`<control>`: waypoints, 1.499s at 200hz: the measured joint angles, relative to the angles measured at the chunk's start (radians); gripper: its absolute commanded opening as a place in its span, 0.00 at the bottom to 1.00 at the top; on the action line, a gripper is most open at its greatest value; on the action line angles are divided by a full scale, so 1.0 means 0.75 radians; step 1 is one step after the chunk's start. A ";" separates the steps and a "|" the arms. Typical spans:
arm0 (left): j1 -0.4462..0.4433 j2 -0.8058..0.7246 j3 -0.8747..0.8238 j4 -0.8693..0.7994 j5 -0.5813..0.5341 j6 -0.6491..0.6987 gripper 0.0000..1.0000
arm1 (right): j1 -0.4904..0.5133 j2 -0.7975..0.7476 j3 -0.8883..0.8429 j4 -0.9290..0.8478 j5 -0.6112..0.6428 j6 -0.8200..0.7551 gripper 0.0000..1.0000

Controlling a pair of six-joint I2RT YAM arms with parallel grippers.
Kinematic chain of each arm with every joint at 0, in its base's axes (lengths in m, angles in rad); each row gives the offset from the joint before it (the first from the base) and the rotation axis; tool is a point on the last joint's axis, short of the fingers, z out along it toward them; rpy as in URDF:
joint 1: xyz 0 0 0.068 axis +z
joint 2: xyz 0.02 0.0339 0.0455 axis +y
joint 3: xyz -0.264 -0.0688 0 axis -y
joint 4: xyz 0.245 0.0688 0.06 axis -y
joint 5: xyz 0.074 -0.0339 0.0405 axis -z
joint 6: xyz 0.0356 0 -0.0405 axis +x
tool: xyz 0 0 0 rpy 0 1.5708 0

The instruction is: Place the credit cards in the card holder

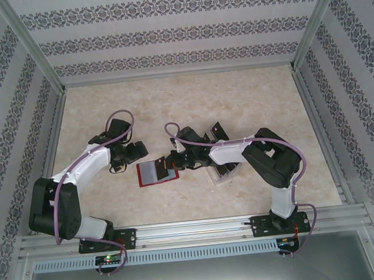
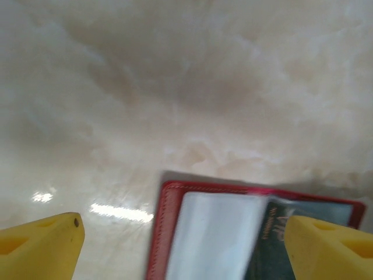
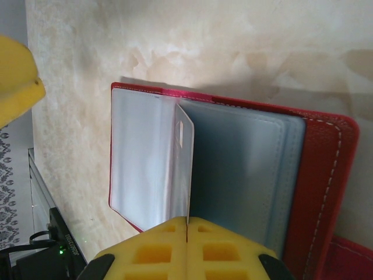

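At tabletop (image 1: 171, 108) centre: holder (image 1: 157, 172) lies open.
Right tool (image 3: 187, 224): pinching a dark card (image 3: 182, 169) upright.
Left tool (image 2: 182, 228): wide, empty, over holder's edge.
Your move: hold card steady.

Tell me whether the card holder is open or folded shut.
Open. The card holder lies spread on the table, grey pockets up; the right gripper pinches one dark card upright.
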 measured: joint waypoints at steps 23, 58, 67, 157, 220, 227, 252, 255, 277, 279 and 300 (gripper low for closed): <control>-0.023 -0.010 -0.041 -0.021 -0.023 0.015 0.85 | -0.002 0.001 0.001 0.000 -0.007 0.000 0.00; -0.050 -0.010 -0.109 -0.020 -0.023 0.018 0.80 | -0.003 0.002 0.001 0.001 -0.023 0.010 0.00; -0.053 -0.010 -0.121 -0.020 -0.023 0.019 0.78 | -0.003 0.002 0.001 0.001 -0.027 0.015 0.00; -0.071 -0.007 -0.180 -0.014 -0.033 0.019 0.58 | -0.002 -0.002 0.001 0.006 -0.034 0.044 0.00; -0.081 0.019 -0.213 0.004 -0.032 0.018 0.57 | -0.002 -0.011 -0.003 0.008 -0.034 0.070 0.00; -0.082 0.019 -0.214 0.007 -0.032 0.018 0.57 | -0.002 -0.014 -0.007 0.012 -0.034 0.070 0.00; -0.082 0.019 -0.217 0.011 -0.033 0.018 0.57 | -0.002 -0.033 -0.033 0.024 -0.033 0.074 0.00; -0.082 0.019 -0.217 0.011 -0.033 0.018 0.57 | -0.002 -0.037 -0.036 0.025 -0.033 0.074 0.00; -0.082 0.019 -0.219 0.011 -0.033 0.018 0.57 | -0.002 -0.073 -0.056 0.024 -0.028 0.074 0.00; -0.081 0.019 -0.218 0.011 -0.033 0.018 0.57 | -0.002 -0.076 -0.057 0.024 -0.027 0.074 0.00; -0.081 0.019 -0.219 0.012 -0.033 0.018 0.57 | -0.002 -0.099 -0.060 0.025 -0.024 0.074 0.00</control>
